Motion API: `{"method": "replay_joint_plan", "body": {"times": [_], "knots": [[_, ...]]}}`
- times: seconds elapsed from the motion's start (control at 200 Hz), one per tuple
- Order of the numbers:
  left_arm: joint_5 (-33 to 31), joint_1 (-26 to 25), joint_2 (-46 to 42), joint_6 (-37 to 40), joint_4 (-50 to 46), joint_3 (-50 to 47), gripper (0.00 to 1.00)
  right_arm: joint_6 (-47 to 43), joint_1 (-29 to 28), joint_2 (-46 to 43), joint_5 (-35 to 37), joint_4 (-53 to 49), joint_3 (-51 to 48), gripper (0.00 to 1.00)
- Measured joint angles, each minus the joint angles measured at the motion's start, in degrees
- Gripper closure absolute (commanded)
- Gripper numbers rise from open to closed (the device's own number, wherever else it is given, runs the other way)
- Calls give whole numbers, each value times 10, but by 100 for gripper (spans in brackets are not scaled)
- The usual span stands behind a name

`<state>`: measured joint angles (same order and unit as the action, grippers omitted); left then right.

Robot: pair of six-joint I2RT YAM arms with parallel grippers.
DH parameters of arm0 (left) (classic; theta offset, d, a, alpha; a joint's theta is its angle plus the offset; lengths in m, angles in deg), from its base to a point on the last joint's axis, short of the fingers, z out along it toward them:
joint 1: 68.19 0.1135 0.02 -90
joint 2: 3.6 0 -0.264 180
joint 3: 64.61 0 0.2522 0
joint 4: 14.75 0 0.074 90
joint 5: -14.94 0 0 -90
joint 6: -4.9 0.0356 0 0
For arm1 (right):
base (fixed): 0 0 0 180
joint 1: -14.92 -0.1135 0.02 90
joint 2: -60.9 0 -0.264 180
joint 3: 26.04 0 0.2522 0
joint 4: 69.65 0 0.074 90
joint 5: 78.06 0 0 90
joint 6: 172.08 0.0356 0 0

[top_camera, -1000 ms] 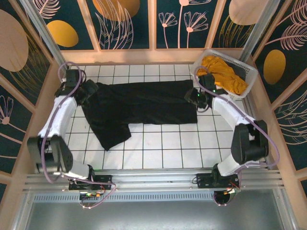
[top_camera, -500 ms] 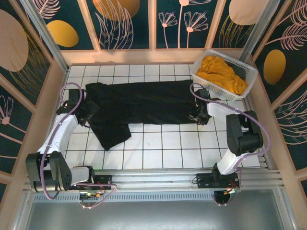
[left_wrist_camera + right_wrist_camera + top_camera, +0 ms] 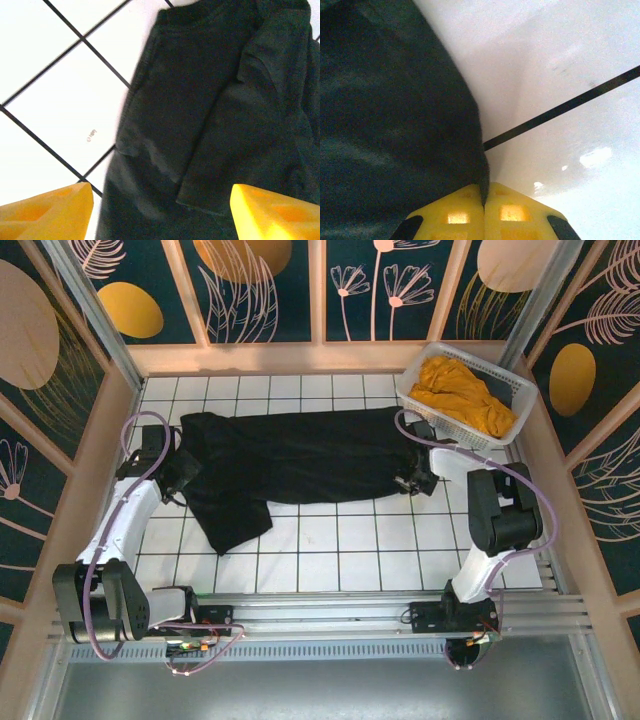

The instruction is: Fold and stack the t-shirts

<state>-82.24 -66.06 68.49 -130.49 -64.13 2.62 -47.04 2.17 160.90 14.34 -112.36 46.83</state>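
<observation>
Black t-shirt (image 3: pixel 300 455) lies spread flat across the tabletop. Right gripper (image 3: pixel 484 200) is clenched on its 3 o'clock edge, probably to keep it taut. Left gripper (image 3: pixel 160 215) hangs released over the 9 o'clock sleeve. Mustard t-shirt (image 3: pixel 462 392) sits in the basket (image 3: pixel 452 422) at 1.

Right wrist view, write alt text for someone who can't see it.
The right gripper, its yellow fingers pressed together, pinches the edge of the black t-shirt, which covers the left side. To the right lies the white tiled table, crossed by one dark grout line.
</observation>
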Motion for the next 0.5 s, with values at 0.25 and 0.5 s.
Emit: {"method": "replay_joint_plan", "body": {"times": [0.25, 0.5], "knots": [[-26, 0, 9, 26, -3, -10, 43, -39, 70, -17, 19, -3, 12, 100], [52, 0, 73, 34, 37, -78, 59, -54, 70, -15, 12, -9, 22, 100]]}}
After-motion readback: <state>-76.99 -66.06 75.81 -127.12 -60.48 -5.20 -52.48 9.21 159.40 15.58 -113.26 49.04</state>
